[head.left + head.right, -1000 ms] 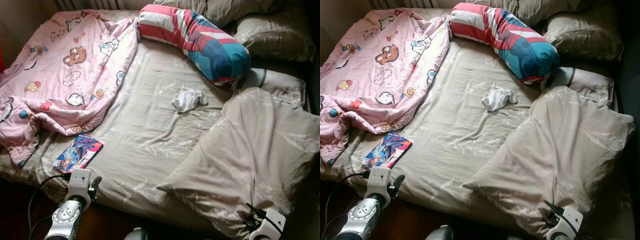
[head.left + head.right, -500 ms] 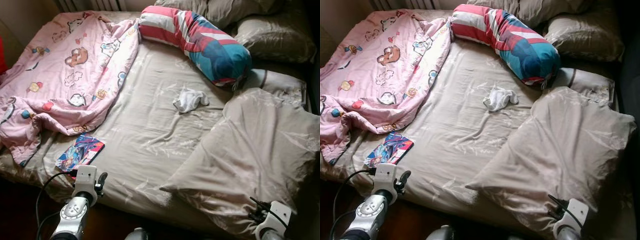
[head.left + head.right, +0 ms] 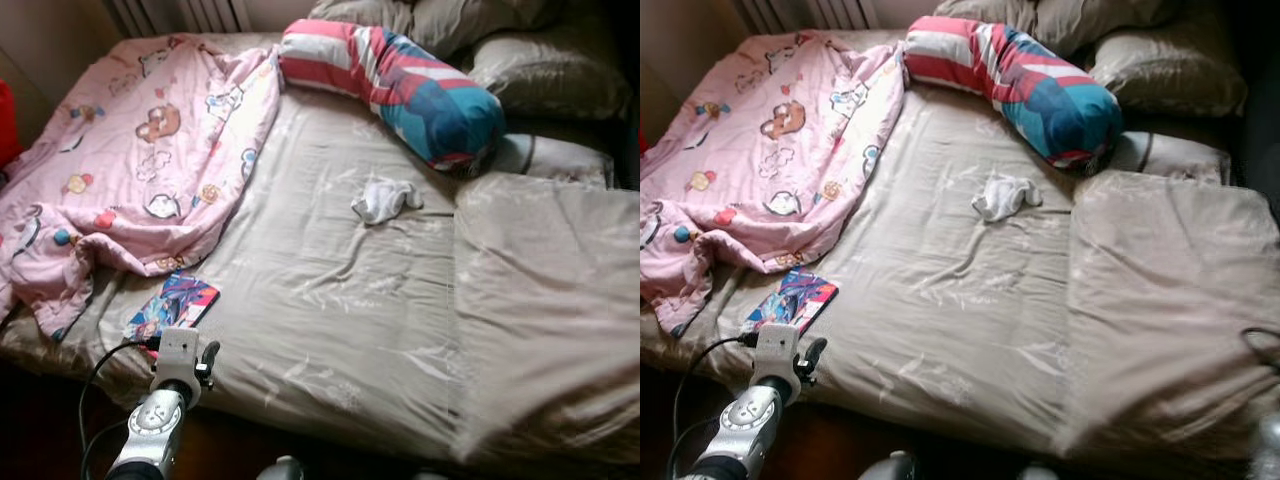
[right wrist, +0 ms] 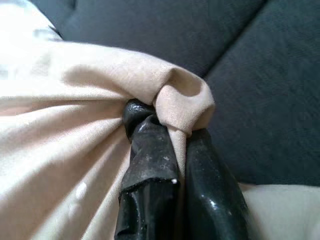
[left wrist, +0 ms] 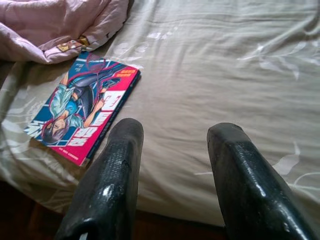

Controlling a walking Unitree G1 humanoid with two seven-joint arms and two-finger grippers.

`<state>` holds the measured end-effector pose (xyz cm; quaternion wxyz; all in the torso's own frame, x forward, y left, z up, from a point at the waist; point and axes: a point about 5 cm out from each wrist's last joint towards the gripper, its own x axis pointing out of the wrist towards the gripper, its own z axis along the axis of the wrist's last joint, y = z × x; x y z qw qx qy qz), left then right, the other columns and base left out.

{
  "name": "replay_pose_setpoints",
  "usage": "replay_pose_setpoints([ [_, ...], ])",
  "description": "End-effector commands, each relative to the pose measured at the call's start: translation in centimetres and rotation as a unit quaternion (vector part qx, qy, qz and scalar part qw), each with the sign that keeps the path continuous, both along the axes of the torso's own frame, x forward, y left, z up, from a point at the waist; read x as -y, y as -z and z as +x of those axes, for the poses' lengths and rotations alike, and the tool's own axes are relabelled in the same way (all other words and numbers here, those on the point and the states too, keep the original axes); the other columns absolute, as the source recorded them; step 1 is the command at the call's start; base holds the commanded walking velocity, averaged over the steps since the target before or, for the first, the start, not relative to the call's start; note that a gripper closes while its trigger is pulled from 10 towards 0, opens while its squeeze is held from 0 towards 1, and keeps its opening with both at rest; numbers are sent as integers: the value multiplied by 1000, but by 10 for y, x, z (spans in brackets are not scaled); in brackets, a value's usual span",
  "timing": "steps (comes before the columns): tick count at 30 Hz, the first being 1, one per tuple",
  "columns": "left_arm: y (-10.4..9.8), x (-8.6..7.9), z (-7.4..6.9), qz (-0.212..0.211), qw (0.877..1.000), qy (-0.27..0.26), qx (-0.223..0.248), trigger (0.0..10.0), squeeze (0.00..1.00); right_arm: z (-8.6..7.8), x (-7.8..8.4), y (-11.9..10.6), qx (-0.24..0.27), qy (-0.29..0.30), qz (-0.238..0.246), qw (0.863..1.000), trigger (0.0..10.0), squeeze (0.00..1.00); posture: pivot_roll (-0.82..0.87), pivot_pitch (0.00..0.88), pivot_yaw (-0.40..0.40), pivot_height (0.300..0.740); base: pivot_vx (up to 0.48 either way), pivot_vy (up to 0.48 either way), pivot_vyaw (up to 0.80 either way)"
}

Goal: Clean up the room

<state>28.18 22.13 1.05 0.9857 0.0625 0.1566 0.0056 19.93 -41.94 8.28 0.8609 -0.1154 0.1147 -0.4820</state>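
Beige duvet (image 3: 545,310) covers the near right part of the bed (image 3: 330,300), one fold pinched tight in the right gripper (image 4: 172,165); the left gripper (image 5: 172,165), fingers spread and empty, hovers at the bed's near left edge just short of the comic (image 3: 172,306). Farther up the bed lie the pink quilt (image 3: 130,170) spread loosely at left, a white sock (image 3: 385,198) mid-sheet, and the striped bolster (image 3: 400,85) with pillows (image 3: 550,75) at the head. Tidying appears barely begun: the duvet is only partly spread, and comic, sock and quilt seem untouched.
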Motion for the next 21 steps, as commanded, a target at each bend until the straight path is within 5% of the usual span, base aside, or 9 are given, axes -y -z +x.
replay_pose_setpoints([
  [1,7,-5,-8,9,1000,-4,-20,10000,0,-11,17,-20,26,48,-34,998,10000,0,-133,179,92,740,0,0,0],
  [7,6,-7,-8,10,1000,-5,-19,10000,0,-34,8,16,6,95,43,995,10000,0,-128,189,93,740,0,0,0],
  [14,6,-8,-9,13,1000,-1,-19,10000,0,-65,-29,89,-78,119,179,973,10000,0,-111,194,100,740,0,0,0],
  [21,8,-5,-10,14,1000,7,-23,10000,0,-68,-43,103,-77,114,214,967,10000,0,-108,193,104,740,0,0,0],
])
